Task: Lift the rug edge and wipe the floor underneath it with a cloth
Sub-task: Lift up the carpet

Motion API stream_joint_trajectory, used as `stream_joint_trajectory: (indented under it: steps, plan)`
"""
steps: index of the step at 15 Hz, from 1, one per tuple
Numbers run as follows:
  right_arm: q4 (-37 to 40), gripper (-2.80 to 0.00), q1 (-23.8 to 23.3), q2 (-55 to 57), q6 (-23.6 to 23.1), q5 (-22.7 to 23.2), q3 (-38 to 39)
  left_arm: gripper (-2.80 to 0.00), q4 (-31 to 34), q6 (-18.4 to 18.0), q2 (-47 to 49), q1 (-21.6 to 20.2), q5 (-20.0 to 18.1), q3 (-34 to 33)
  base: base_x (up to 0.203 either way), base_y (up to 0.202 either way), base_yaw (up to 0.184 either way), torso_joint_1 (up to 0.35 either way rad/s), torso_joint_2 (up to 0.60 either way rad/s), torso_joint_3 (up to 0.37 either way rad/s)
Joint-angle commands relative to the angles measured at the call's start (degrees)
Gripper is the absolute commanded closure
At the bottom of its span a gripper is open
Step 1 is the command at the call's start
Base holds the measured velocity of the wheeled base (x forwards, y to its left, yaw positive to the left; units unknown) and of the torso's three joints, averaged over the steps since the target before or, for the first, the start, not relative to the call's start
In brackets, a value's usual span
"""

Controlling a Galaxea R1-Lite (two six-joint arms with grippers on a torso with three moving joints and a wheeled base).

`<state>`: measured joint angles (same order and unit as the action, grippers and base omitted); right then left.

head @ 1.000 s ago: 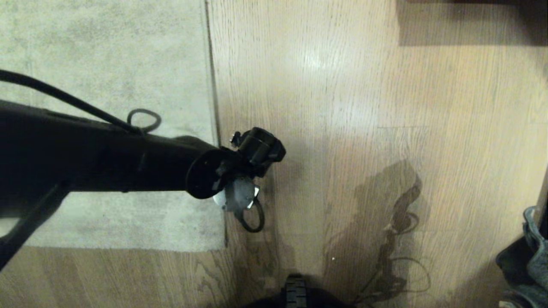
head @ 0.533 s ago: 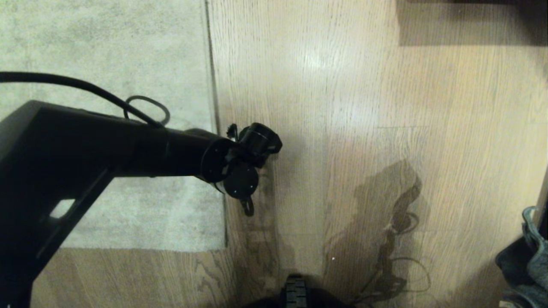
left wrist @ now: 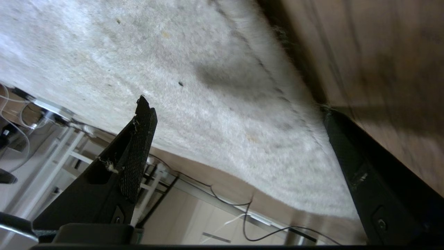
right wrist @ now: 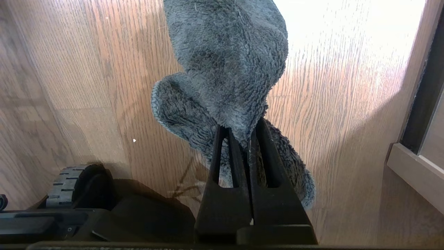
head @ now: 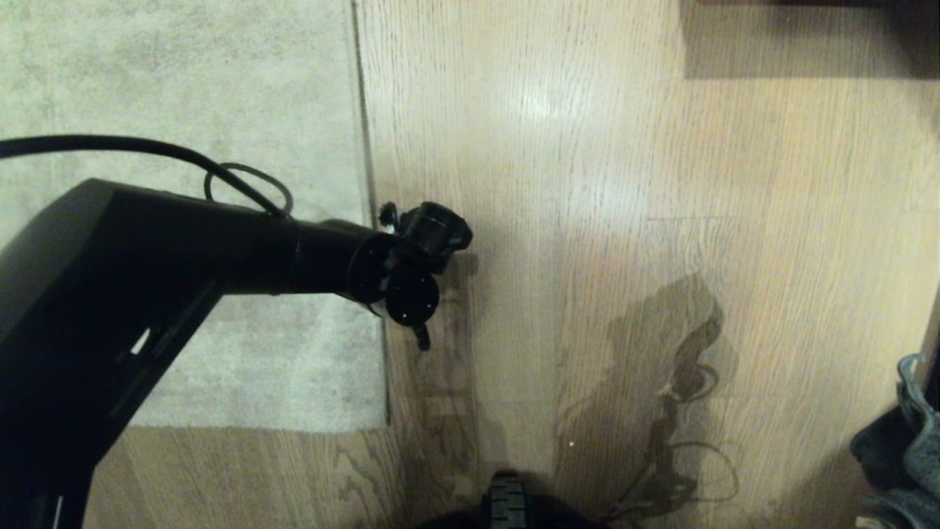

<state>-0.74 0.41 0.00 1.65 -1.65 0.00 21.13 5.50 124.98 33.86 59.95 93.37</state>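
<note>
In the head view the left end effector (head: 411,294) hangs left of centre, at the rug edge (head: 374,220) where it meets the floor (head: 624,184). Its wrist view shows the fingers (left wrist: 138,146) spread wide, one over the pile, one at the border. The right end effector (right wrist: 242,139) is clamped on the cloth (right wrist: 225,52), seen at the head view's lower right.

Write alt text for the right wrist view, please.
The right gripper is shut on the cloth, a fuzzy grey-teal rag that hangs above the floor, light wood planks. One of the robot's wheels shows at the edge.
</note>
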Motion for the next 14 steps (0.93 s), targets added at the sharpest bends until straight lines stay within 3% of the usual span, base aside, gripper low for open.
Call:
stream_joint_trajectory:
  steps: [1, 3, 10, 14]
  plan:
    - [0.0, 0.00, 0.0, 0.0, 0.0, 0.0, 0.0, -2.80, -3.3, 0.0, 1.7, -1.2, 0.2, 0.6, 0.000, 0.000, 0.000, 0.000, 0.00, 0.000]
    - [0.0, 0.00, 0.0, 0.0, 0.0, 0.0, 0.0, -2.80, -6.1, -0.4, 2.6, -1.9, 0.2, 0.9, 0.000, 0.000, 0.000, 0.000, 0.00, 0.000]
    - [0.0, 0.00, 0.0, 0.0, 0.0, 0.0, 0.0, -2.80, -5.7, -4.4, 1.3, -3.5, 0.8, 0.1, 0.000, 0.000, 0.000, 0.000, 0.00, 0.000]
    - [0.0, 0.00, 0.0, 0.0, 0.0, 0.0, 0.0, -2.80, -6.4, -4.1, 1.6, -3.5, 0.9, 1.8, 0.000, 0.000, 0.000, 0.000, 0.00, 0.000]
